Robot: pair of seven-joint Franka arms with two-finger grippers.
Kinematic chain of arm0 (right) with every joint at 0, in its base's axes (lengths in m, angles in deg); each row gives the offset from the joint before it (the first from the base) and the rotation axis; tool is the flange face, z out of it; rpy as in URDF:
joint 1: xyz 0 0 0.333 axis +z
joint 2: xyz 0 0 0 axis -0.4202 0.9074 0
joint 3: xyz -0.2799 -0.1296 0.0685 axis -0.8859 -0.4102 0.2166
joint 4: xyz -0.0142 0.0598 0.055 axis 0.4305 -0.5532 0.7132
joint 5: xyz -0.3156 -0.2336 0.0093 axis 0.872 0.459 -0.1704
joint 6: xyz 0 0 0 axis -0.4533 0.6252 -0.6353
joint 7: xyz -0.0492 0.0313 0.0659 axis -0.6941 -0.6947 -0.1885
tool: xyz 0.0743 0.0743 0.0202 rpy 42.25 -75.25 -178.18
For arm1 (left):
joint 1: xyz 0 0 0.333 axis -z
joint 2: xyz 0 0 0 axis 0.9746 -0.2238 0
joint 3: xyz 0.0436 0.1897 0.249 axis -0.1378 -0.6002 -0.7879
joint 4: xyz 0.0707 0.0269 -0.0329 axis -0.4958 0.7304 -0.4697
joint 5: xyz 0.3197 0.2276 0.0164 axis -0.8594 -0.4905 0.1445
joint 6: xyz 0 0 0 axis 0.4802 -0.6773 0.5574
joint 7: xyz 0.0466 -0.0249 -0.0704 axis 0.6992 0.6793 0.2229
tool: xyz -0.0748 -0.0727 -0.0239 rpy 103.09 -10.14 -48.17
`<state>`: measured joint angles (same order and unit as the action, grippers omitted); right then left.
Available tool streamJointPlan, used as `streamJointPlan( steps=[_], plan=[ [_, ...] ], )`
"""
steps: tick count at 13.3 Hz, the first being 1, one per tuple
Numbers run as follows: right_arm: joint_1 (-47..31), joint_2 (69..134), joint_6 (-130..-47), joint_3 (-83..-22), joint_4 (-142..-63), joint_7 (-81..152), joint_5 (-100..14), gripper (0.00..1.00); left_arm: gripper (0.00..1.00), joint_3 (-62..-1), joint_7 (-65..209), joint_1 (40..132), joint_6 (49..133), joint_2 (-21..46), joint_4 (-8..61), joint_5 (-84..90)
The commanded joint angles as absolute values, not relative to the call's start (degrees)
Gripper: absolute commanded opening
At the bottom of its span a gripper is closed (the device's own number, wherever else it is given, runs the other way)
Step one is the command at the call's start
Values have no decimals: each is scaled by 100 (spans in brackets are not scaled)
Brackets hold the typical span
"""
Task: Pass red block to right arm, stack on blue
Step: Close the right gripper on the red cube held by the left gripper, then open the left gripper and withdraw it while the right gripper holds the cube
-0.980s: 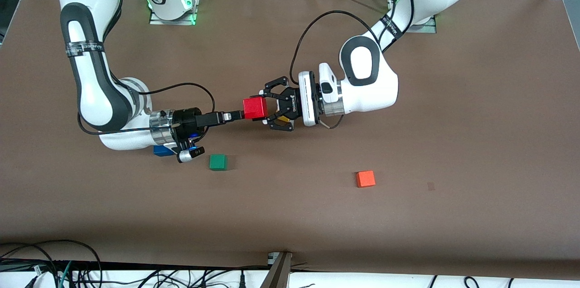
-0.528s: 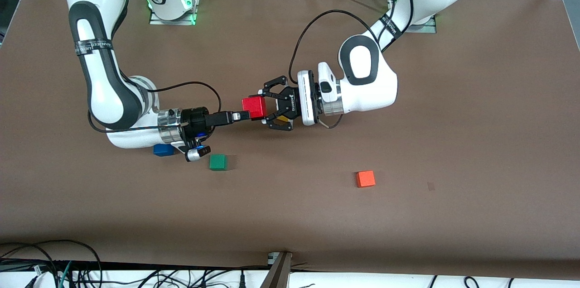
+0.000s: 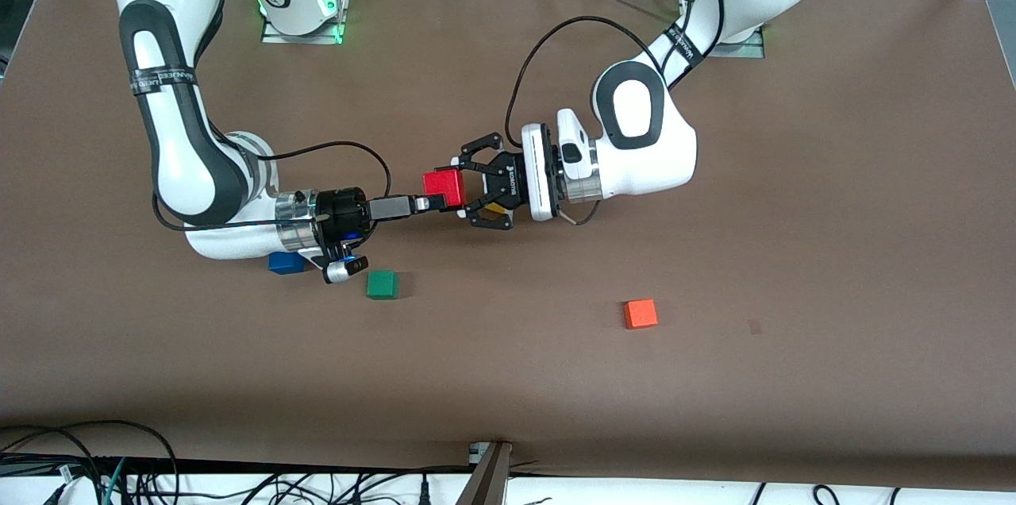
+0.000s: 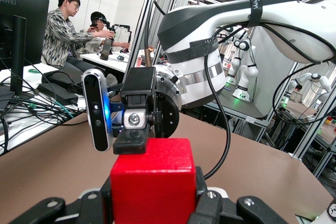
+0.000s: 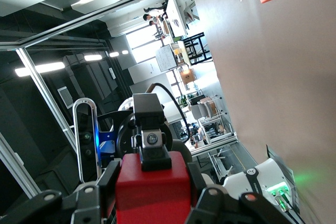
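Both tools pinch the red block mid-frame, left tool and right tool together (handover overlap, so it cannot drop).

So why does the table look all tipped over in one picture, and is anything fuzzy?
Right wrist view: that camera is turned sideways, so the table stands like a wall; the red block close up looks soft. Front view: even light, faint shadows. Left wrist view: the block is crisp, the people far off are blurry.

2 white arms with black bands, black cables, black pincers
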<state>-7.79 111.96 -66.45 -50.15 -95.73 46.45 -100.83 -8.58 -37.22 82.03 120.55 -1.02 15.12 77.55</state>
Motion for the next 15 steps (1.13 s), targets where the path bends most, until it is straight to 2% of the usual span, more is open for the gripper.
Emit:
streamJointPlan(
  steps=[1,2,8,12,15],
  plan=[
    [-753,11001,-6717,-5001,-9736,4670,-10193,17,91,-866,-3836,8296,12109,-136,1379,8089],
    [-753,11001,-6717,-5001,-9728,4670,-10193,17,100,-866,-3836,8296,12109,-127,1379,8107],
    [-841,10992,-6611,-5176,-9675,4714,-10010,17,100,-831,-3169,8182,11996,48,1414,8063],
    [-850,11001,-6445,-5615,-9535,4767,-9193,17,100,-848,-3045,7971,11531,66,1450,7958],
    [-1025,11001,-6365,-5739,-9158,4758,-8193,17,100,-892,-2774,7568,10706,66,1494,7415]
  ],
)
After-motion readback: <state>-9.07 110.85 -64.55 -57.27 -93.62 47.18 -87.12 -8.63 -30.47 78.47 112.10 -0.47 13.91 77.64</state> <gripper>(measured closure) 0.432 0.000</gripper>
